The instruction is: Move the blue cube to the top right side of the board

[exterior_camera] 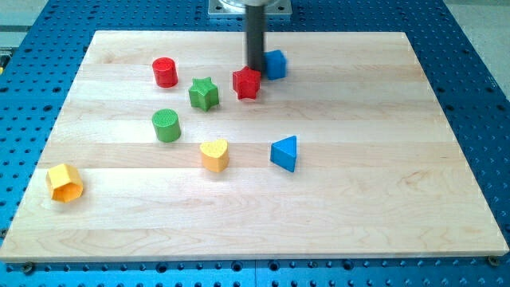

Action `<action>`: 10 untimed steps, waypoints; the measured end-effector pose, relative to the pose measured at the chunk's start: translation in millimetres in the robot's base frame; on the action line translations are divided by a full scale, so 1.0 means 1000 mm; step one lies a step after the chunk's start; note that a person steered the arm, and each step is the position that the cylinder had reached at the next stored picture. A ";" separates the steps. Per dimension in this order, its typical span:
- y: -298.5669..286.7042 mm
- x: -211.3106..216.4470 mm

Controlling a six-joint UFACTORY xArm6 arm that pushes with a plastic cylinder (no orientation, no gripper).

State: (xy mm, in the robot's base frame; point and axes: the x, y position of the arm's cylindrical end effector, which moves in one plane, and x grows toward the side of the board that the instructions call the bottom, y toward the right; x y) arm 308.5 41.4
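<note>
The blue cube [275, 64] sits near the top middle of the wooden board [358, 159]. My tip [256, 68] stands right against the cube's left side, with the dark rod rising out of the view's top. A red star block [247, 83] lies just below the tip, touching or nearly touching it.
A red cylinder [165, 72] is at upper left, a green star [204, 93] left of the red star, a green cylinder [166, 126] below it. A yellow heart [214, 155] and blue triangle [284, 153] lie mid-board. A yellow hexagon [64, 182] is at the left edge.
</note>
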 end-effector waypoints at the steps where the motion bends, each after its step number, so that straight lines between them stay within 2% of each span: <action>1: 0.013 -0.002; 2: 0.038 -0.027; 3: 0.129 -0.025; 4: 0.101 0.020; 5: 0.151 0.030; 6: 0.190 -0.009; 7: 0.188 -0.058; 8: 0.184 -0.052; 9: 0.115 0.035; 10: -0.013 0.098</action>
State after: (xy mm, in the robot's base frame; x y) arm 406.3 28.8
